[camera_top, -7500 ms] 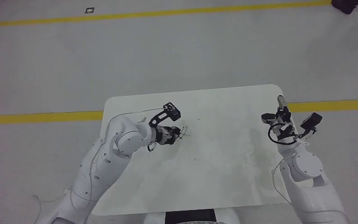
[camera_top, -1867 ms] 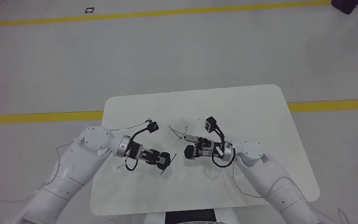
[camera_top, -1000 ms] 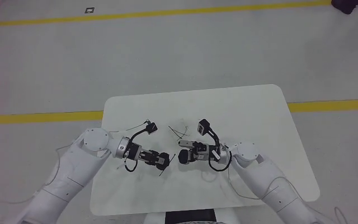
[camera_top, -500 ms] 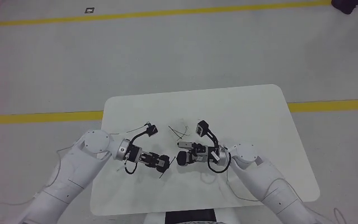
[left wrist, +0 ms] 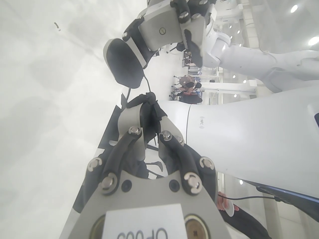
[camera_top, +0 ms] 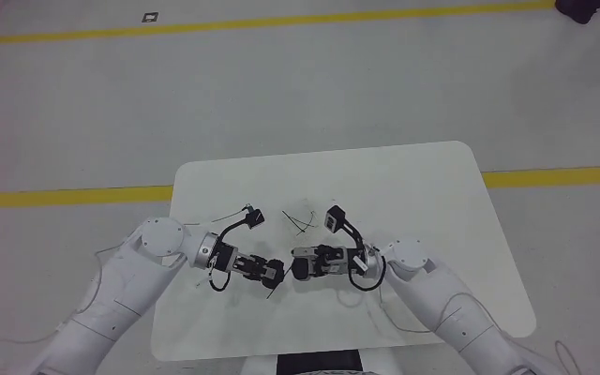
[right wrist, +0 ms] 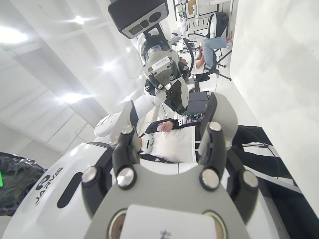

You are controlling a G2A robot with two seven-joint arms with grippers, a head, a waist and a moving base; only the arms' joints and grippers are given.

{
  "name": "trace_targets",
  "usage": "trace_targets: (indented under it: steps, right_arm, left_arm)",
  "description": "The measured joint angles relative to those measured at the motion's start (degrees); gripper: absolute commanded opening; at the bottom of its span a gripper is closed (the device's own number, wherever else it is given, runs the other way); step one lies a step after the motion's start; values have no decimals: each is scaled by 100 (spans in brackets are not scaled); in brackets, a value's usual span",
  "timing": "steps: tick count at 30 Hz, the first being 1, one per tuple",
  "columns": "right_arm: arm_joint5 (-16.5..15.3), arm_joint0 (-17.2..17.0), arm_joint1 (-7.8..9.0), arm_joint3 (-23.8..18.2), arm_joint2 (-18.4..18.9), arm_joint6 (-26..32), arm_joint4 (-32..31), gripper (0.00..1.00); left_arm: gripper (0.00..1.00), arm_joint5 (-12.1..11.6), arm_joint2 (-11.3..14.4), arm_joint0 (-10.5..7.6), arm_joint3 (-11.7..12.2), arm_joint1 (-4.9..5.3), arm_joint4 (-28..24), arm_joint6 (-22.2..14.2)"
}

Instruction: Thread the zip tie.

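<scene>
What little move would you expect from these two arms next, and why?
Probably the right end effector should ease slightly closer and close on the zip tie. The left end effector is shut on that thin black tie, whose free end points at the right one, which is open and faces it close by.

Left fingers (left wrist: pixel 128 118) pinched, right fingers (right wrist: pixel 222 115) spread

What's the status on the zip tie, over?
Left gripper shut on zip tie. Right gripper open, facing it, close. Loose zip ties beyond, not between.
</scene>
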Motion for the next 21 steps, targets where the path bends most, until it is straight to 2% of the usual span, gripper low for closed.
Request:
trace_targets:
  steps: [3, 21]
  right_arm:
    - [-26, 68, -12, 67, -63, 50, -66, 18]
    - [-136, 141, 2, 106, -132, 155, -190, 11]
  left_arm:
    - [0, 0, 0, 0, 0, 0, 0, 0]
    - [0, 0, 0, 0, 0, 0, 0, 0]
